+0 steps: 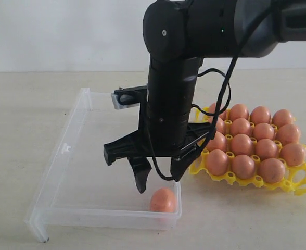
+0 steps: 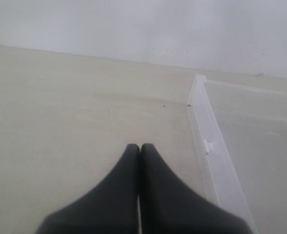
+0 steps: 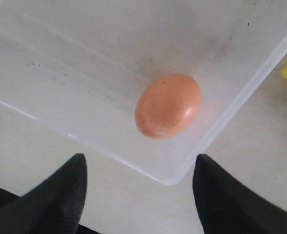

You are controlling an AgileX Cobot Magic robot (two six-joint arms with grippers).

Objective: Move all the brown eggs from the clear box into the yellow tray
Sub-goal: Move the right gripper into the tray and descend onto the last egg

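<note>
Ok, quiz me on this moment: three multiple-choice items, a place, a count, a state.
1. Where in the clear box does the brown egg lie?
A. in the middle
B. in the near corner on the yellow tray's side
C. against the far wall
2. How many eggs are in the box?
A. none
B. one
C. three
3. How is the right hand?
A. shut on an egg
B. shut, empty
C. open, empty
Answers: 1 B, it sits in the corner nearest the tray; 2 B, only one shows inside; 3 C, it is spread wide with nothing held.
</note>
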